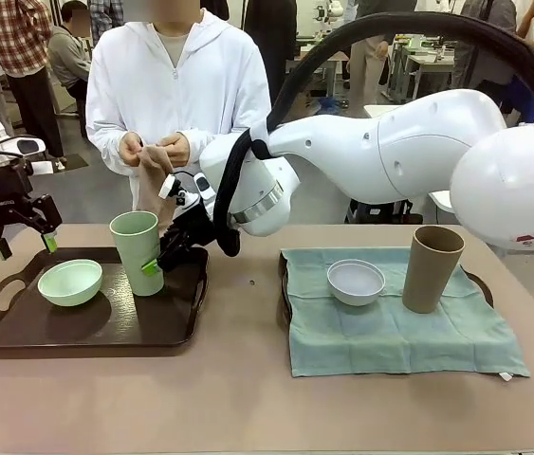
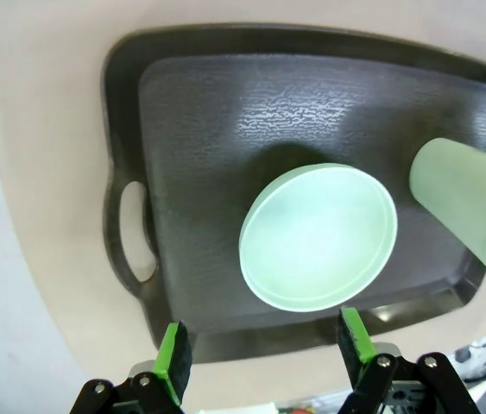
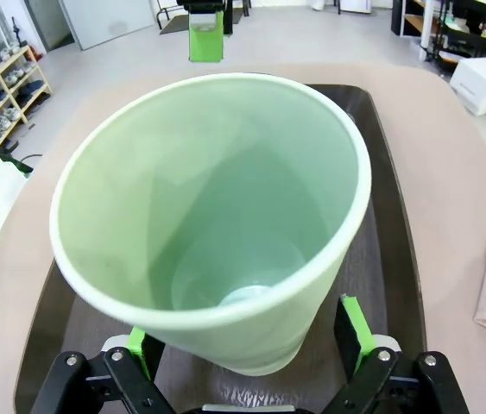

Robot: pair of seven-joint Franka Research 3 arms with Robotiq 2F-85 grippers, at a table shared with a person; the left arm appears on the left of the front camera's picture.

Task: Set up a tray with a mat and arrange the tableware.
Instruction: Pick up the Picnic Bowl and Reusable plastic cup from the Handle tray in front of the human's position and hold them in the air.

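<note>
A dark tray (image 1: 86, 341) at the left carries a pale green bowl (image 1: 70, 282) and a tall pale green cup (image 1: 137, 251). My right gripper (image 1: 157, 263) reaches across the table and stands open around the cup's (image 3: 208, 224) lower part, one finger on each side (image 3: 244, 332). My left gripper (image 1: 27, 246) hangs open above the tray's far left corner, and the bowl (image 2: 318, 237) lies just beyond its fingertips (image 2: 262, 328). At the right, a second tray (image 1: 480, 280) is covered by a teal mat (image 1: 390, 332), with a small white bowl (image 1: 356, 281) and a tall brown cup (image 1: 431, 268) on it.
A person in a white hoodie stands at the far side behind the left tray, both hands holding a beige cloth (image 1: 153, 185). My right arm's white links (image 1: 380, 152) span the air over the table's middle. Bare tabletop (image 1: 248, 398) runs along the front.
</note>
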